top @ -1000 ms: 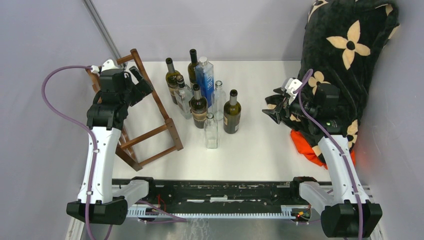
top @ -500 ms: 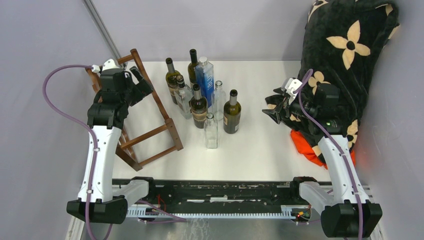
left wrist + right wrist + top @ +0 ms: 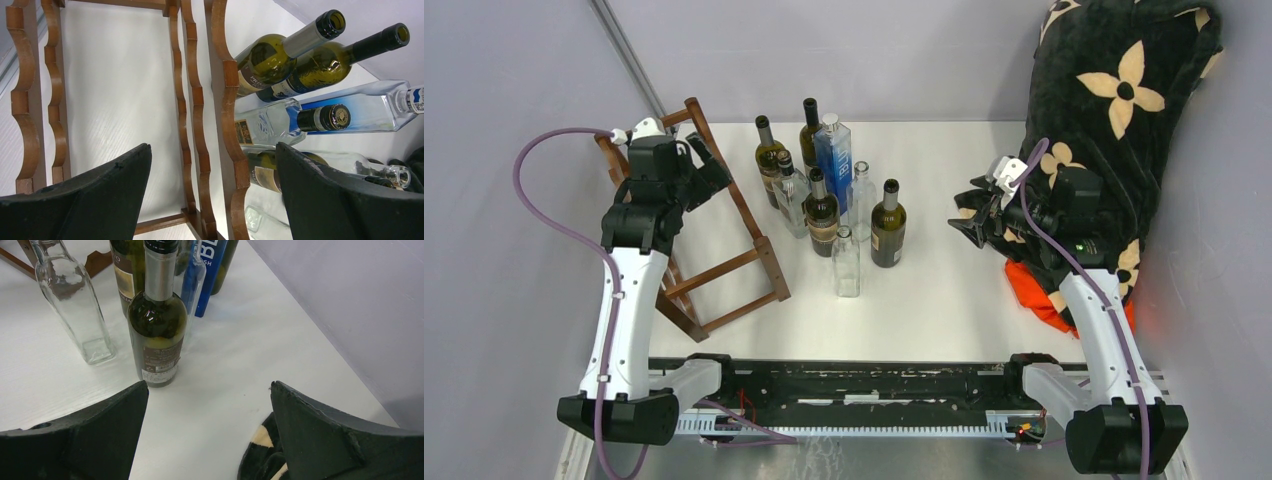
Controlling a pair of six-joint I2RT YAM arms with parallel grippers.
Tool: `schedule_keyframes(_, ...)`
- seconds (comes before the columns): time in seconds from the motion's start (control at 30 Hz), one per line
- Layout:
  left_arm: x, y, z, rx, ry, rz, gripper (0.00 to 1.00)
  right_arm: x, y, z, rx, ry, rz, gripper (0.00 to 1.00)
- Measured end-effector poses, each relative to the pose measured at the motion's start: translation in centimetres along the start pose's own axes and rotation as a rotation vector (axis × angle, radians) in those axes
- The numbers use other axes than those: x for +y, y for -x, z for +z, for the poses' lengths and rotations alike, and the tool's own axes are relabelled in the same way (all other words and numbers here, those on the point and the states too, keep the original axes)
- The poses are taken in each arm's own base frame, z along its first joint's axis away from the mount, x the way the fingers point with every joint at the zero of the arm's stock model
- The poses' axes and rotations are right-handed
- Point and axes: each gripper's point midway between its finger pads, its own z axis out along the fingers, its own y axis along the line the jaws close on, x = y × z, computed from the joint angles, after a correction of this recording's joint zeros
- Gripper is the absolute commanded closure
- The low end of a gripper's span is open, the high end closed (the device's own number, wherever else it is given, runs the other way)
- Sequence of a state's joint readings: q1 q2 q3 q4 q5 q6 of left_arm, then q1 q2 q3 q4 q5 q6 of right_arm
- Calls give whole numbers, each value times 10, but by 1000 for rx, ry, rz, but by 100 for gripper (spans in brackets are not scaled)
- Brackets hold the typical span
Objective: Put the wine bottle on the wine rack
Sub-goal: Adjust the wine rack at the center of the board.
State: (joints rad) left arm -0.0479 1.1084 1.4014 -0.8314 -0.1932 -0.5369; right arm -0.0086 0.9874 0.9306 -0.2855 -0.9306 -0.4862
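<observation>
The dark reddish-brown wine rack (image 3: 746, 215) stands tilted at the left of the table, with no bottle on it. My left gripper (image 3: 707, 165) hovers over its upper part, open and holding nothing. In the left wrist view the rack's scalloped rails (image 3: 225, 100) run between the fingers of my left gripper (image 3: 212, 150). Several bottles stand upright mid-table. The nearest to my right gripper (image 3: 967, 222) is a dark green wine bottle (image 3: 887, 225). That wine bottle (image 3: 157, 325) is ahead and left of my right gripper (image 3: 210, 385), which is open and well short of it.
A blue bottle (image 3: 834, 155) and clear glass bottles (image 3: 846, 262) stand among the green ones. A black blanket with cream flowers (image 3: 1124, 100) and an orange cloth (image 3: 1034, 290) fill the right side, under the right arm. Grey walls close in on the left, back and right.
The left arm has shifted slightly over the rack and its cable loop has swung. The right arm and the bottles have not moved.
</observation>
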Motion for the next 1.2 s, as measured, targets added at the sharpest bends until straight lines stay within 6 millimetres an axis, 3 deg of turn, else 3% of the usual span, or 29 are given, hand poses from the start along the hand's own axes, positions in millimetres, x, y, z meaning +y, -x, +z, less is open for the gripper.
schedule_keyframes(1.2, -19, -11, 9, 1, 38, 88, 3, -1, -6, 2, 12, -3, 11, 2)
